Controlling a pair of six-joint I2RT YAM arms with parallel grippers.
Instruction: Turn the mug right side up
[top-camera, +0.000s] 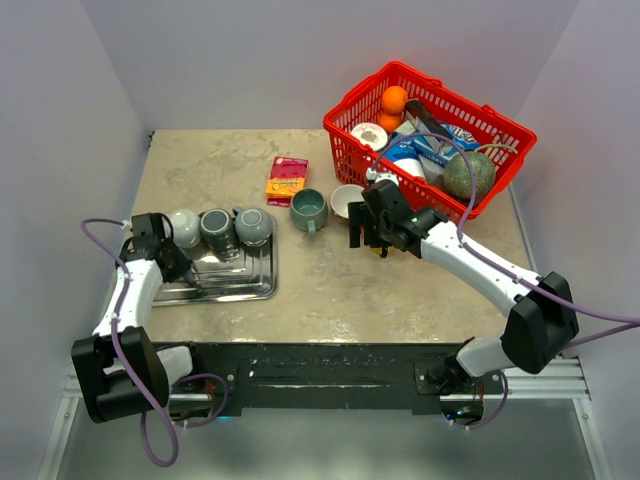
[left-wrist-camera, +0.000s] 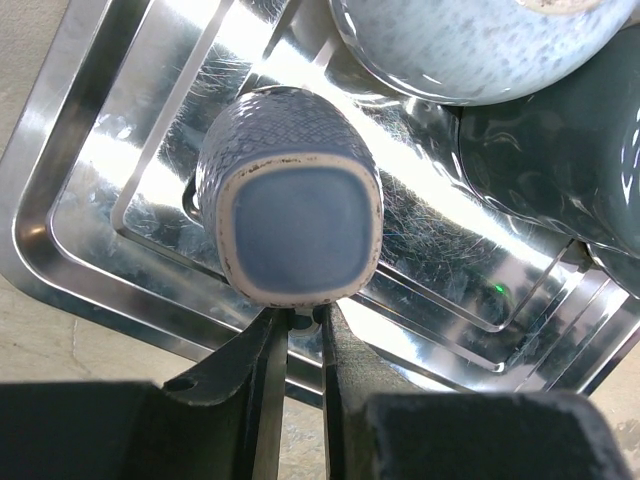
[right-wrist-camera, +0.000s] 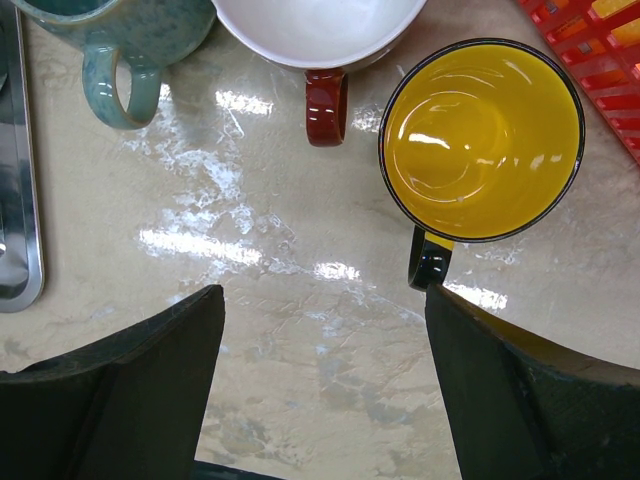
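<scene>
A blue textured mug (left-wrist-camera: 300, 215) lies in the steel tray (left-wrist-camera: 90, 180) with its squarish pale base turned toward the left wrist camera. My left gripper (left-wrist-camera: 303, 320) is shut on the handle at the mug's near side. In the top view my left gripper (top-camera: 168, 252) sits at the tray's left end (top-camera: 225, 285) and covers that mug. My right gripper (right-wrist-camera: 325, 320) is open and empty above bare table; its right finger (right-wrist-camera: 540, 390) is just short of the black handle of an upright yellow-lined mug (right-wrist-camera: 483, 140). It also shows in the top view (top-camera: 368, 238).
Three upside-down mugs stand in the tray: pale (top-camera: 183, 227), dark (top-camera: 217, 228), grey-blue (top-camera: 253, 225). An upright teal mug (top-camera: 309, 209) and a white mug (top-camera: 347, 201) with a red handle stand mid-table. A pink packet (top-camera: 287, 178) and a full red basket (top-camera: 430, 135) lie behind.
</scene>
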